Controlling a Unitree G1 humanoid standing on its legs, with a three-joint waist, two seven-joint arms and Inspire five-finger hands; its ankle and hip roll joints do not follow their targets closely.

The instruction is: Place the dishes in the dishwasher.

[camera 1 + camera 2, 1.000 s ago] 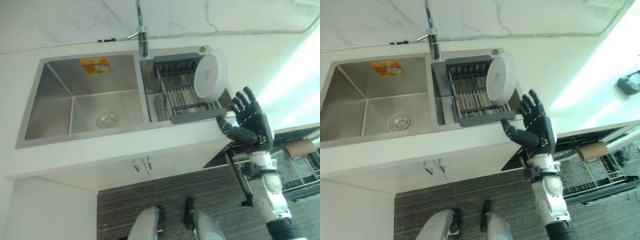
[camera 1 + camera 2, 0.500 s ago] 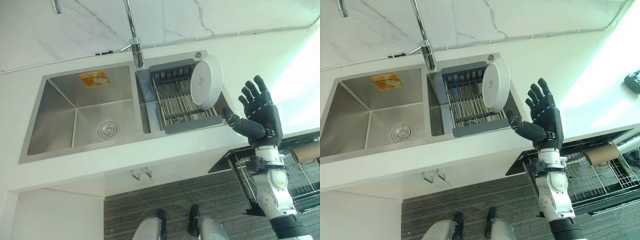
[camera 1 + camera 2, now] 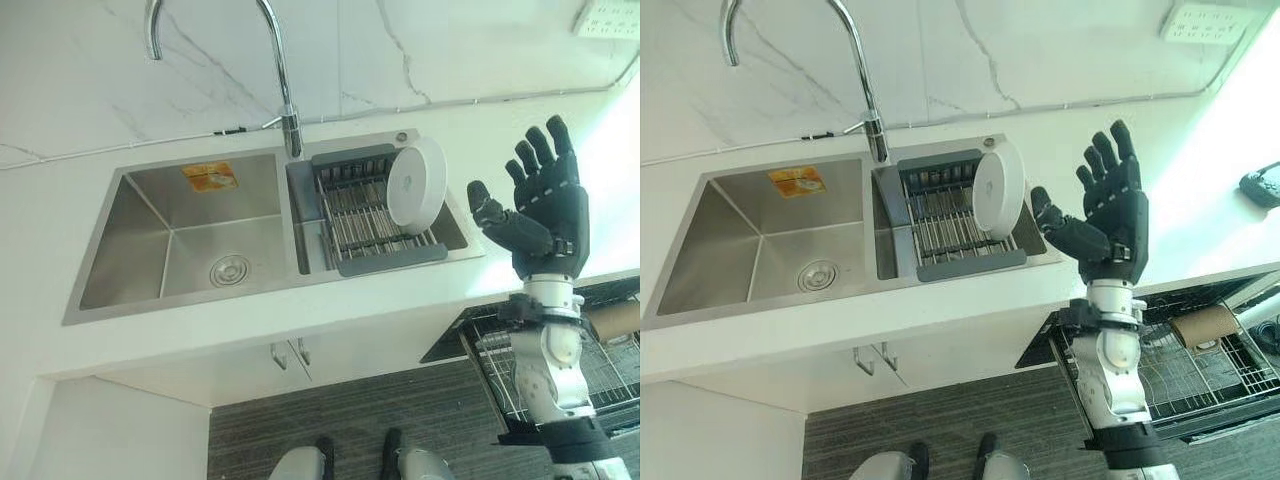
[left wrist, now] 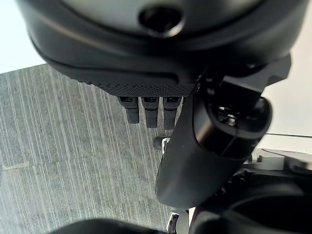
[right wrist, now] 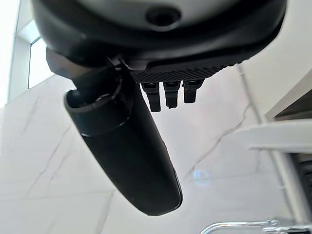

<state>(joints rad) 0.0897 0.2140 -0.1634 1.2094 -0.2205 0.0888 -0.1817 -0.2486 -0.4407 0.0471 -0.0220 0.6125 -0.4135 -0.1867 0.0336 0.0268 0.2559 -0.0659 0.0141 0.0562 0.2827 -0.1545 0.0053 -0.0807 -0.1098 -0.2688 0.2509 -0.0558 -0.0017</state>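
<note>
A tall tap [image 3: 285, 90] stands behind the steel sink [image 3: 190, 235] set in the white desk [image 3: 120, 350]. Beside the empty basin, a grey rack [image 3: 370, 210] holds one white plate [image 3: 416, 186] on edge. The right hand [image 3: 540, 215] hangs near it, apart, fingers [image 3: 1108, 165] spread wide, empty. The dishwasher basket [image 3: 1185, 365] stands pulled out below. The left hand [image 4: 195, 146] faces the floor [image 4: 58, 156], fingers relaxed.

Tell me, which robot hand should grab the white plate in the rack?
Probably the right hand: it is raised, open, just beside the white plate standing in the rack. The left hand points at the floor.
</note>
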